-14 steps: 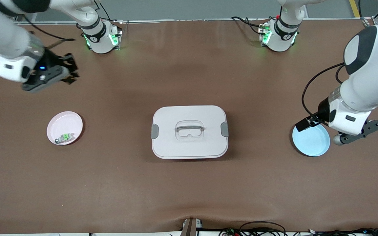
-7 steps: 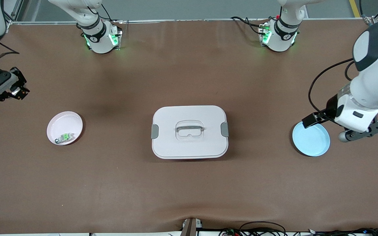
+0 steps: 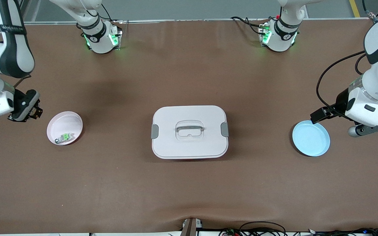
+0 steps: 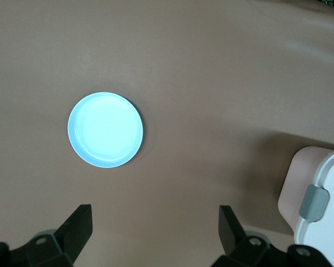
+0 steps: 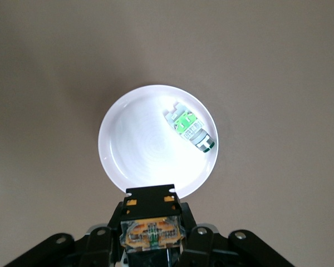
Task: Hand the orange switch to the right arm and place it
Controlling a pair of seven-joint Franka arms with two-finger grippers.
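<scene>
Counting two plates (image 3: 64,127) (image 3: 310,142), one box (image 3: 189,131), one orange switch (image 5: 151,231).

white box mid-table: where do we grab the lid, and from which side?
Probably the grey handle in the middle of the lid, coming straight down from above. Its bar sits in a shallow recess and runs lengthwise between the two arms' ends of the table, so put one finger on its nearer side and one on its farther side. The lid's flat top and broad rim offer little else to pinch.
</scene>
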